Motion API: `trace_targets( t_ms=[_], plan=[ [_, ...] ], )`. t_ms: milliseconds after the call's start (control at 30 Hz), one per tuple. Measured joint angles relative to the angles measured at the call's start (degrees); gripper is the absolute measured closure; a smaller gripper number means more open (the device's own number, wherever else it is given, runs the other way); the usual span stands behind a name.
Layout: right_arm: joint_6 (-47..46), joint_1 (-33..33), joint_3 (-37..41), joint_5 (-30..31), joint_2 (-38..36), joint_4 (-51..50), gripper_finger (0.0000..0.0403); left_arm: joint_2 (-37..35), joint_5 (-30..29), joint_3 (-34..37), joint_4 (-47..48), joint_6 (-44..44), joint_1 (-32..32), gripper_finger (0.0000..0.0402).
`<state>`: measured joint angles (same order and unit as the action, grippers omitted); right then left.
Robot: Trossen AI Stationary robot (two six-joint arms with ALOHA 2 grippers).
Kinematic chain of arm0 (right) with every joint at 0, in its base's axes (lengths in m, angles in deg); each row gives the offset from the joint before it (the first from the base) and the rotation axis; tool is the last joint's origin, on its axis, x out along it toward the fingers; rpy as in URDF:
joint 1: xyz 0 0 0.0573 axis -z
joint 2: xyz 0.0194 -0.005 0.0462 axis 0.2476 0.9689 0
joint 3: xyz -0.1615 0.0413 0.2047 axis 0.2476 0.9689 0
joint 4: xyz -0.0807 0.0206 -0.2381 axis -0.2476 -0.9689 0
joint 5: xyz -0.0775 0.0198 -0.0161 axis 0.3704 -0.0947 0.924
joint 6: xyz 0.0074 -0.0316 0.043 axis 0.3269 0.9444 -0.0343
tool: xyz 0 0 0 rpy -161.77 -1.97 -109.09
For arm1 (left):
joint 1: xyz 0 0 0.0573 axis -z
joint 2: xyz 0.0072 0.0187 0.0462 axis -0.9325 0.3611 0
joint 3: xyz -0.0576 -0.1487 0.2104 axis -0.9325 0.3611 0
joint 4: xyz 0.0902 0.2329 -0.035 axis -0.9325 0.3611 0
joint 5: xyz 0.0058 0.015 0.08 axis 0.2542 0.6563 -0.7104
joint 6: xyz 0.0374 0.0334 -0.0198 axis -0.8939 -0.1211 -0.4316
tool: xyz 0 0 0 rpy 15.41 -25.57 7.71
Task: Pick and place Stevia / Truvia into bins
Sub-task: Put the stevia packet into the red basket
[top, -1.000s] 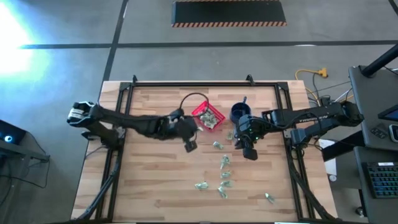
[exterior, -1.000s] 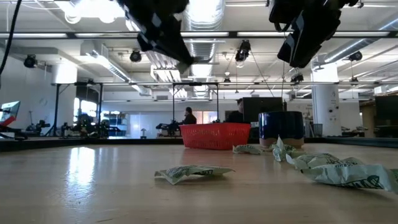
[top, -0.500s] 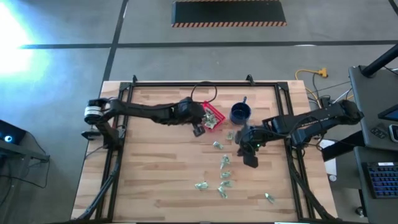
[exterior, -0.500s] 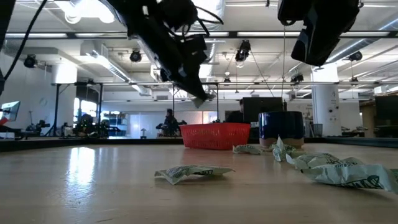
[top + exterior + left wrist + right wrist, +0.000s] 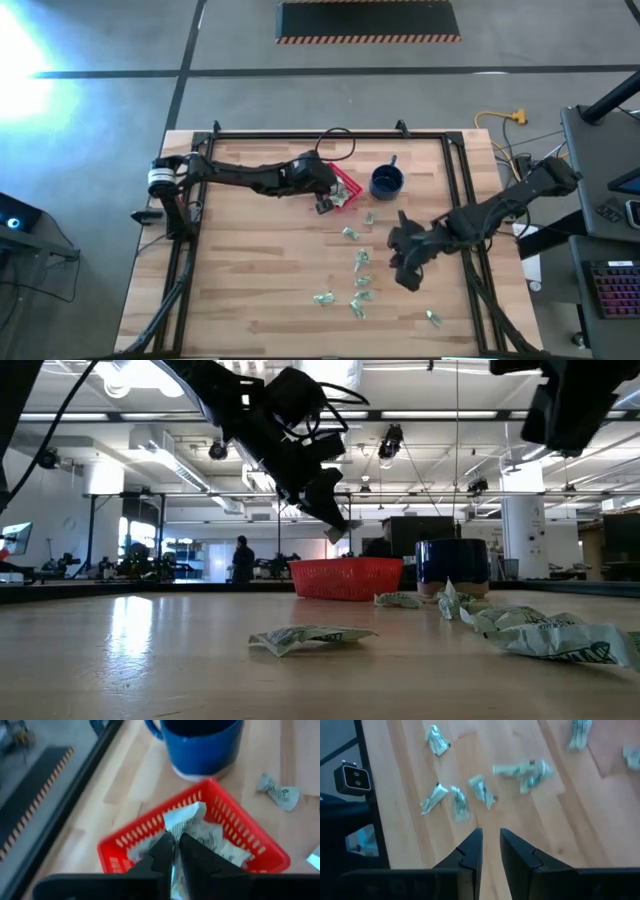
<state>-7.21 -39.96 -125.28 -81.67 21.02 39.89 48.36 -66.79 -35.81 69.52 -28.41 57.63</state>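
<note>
The left tool (image 5: 174, 851), its dark fingers pinched on a crinkled white paper sachet (image 5: 181, 816), hangs over the slotted red plastic basket (image 5: 342, 190), which holds more sachets beside the round glossy blue mug (image 5: 386, 181). Loose pale-green sachets (image 5: 360, 280) litter the planked wooden bench (image 5: 250, 270). The right tool (image 5: 490, 851) hovers above them, fingers slightly apart, gripping nothing.

In the high view the left gripper (image 5: 325, 204) covers the red basket's (image 5: 349, 188) nine-o'clock side. The low view cuts off the right gripper (image 5: 572, 410) at twelve o'clock. Sachet (image 5: 358, 262) print stays unreadable.
</note>
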Motion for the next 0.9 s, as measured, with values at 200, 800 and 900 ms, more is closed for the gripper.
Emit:
trace_targets(
  t_ms=[200, 800, 900],
  plan=[
    [-13.89, -8.13, 0.3, 3.4, 0.0, -3.75, 0.0344, -0.03, -0.04, -1.0, -1.48, -3.83, -0.11, 0.0315],
    [-52.51, -35.4, 3.74, 7.72, 6.86, 9.66, 0.0295, -0.23, -0.39, -0.98, 2.1, -3.59, -0.59, 0.0239],
    [-52.7, -36.02, 3.61, 2.32, 10.96, 10.09, 0.027, -0.25, -0.39, -0.98, 2.18, -3.54, -0.59, 0.0239]
  ],
)
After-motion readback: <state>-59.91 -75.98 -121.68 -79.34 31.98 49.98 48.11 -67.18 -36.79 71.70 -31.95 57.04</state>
